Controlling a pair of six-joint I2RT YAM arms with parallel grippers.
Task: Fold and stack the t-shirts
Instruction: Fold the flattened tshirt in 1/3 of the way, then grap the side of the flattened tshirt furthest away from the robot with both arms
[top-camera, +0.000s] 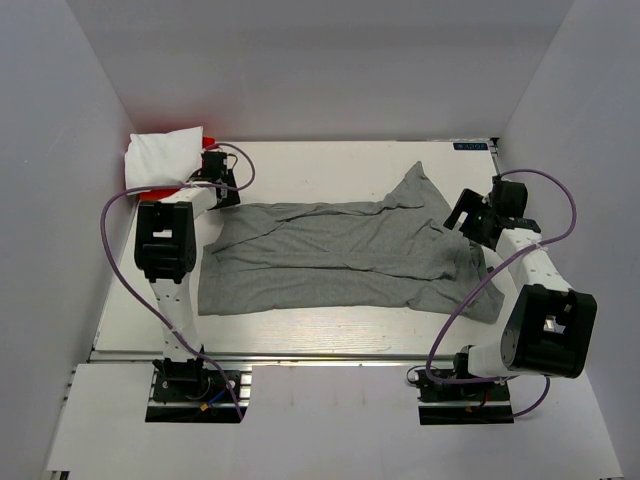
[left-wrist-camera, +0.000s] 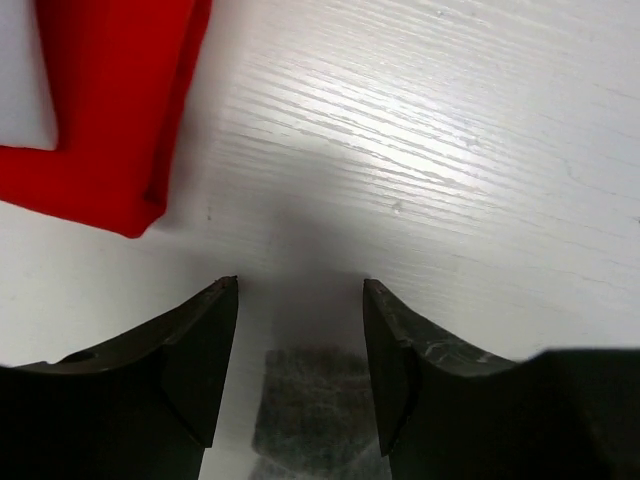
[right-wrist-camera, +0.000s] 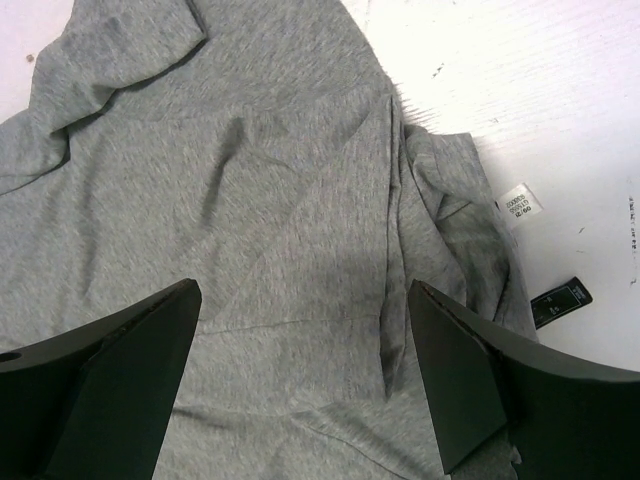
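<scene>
The heather-grey t-shirt (top-camera: 340, 255) lies spread and wrinkled across the middle of the table. The white t-shirt (top-camera: 165, 152) sits folded on the red t-shirt (top-camera: 150, 187) at the back left. My left gripper (top-camera: 222, 182) is open at the grey shirt's back-left corner. In the left wrist view a grey cloth corner (left-wrist-camera: 310, 410) lies on the table between the open fingers of the left gripper (left-wrist-camera: 300, 282), with the red shirt (left-wrist-camera: 110, 110) ahead on the left. My right gripper (top-camera: 462, 218) hovers open over the grey shirt's right end (right-wrist-camera: 280, 190); it shows open and empty in its wrist view (right-wrist-camera: 303, 285).
White walls close in the table on the left, back and right. A white label (right-wrist-camera: 521, 201) and a black tag (right-wrist-camera: 560, 302) lie beside the grey shirt's edge. Bare white tabletop (top-camera: 330, 165) lies behind the shirt.
</scene>
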